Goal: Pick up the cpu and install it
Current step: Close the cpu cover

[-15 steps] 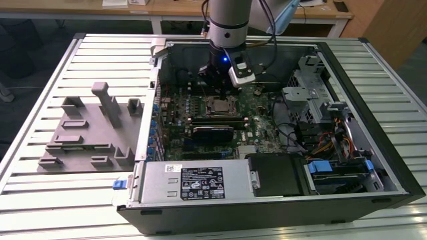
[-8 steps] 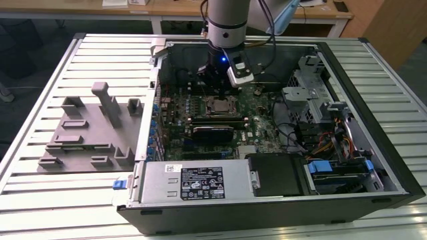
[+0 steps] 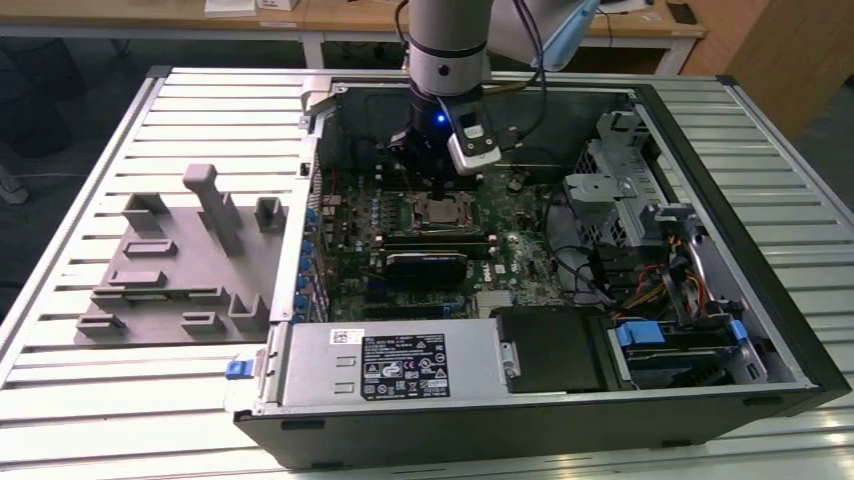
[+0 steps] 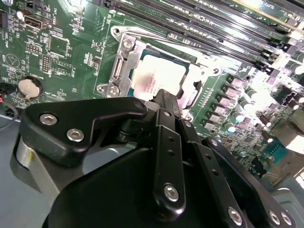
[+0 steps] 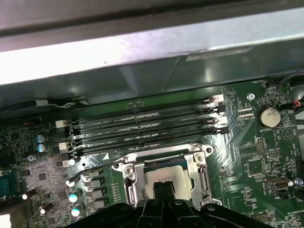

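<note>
The cpu (image 4: 159,73) lies flat in its socket (image 4: 119,71) on the motherboard (image 4: 61,42), inside the open computer case (image 3: 534,435). The gripper (image 4: 164,99) stands right over it, fingers closed together on nothing, tips at the cpu's top plate (touching or just above, I cannot tell). If the cpu sits askew, a downward push could bend socket pins

Silvery cpu (image 4: 159,78), green motherboard (image 4: 61,52), black pincer (image 4: 164,97).
</note>
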Controlling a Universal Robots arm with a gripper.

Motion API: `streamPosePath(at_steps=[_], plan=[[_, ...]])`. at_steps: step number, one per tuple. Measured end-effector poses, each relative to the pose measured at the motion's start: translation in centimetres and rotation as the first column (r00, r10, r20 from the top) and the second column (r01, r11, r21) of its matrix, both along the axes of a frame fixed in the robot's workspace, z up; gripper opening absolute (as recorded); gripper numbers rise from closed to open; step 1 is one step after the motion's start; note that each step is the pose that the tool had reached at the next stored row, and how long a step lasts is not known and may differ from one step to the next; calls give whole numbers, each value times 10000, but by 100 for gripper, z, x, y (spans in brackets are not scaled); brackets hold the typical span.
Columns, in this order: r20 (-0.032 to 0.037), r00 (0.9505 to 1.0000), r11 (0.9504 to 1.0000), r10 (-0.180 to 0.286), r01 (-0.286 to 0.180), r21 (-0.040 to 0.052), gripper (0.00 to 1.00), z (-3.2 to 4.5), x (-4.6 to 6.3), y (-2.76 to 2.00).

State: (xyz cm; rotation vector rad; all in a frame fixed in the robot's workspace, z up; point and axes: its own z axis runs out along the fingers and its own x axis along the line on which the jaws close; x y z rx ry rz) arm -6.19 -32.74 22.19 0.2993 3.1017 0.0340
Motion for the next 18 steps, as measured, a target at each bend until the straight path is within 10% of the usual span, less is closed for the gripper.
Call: streamPosePath(at_steps=[18], plan=[[-1, 10000, 10000, 1, -1, -1, 11, -19, -95, -8]])
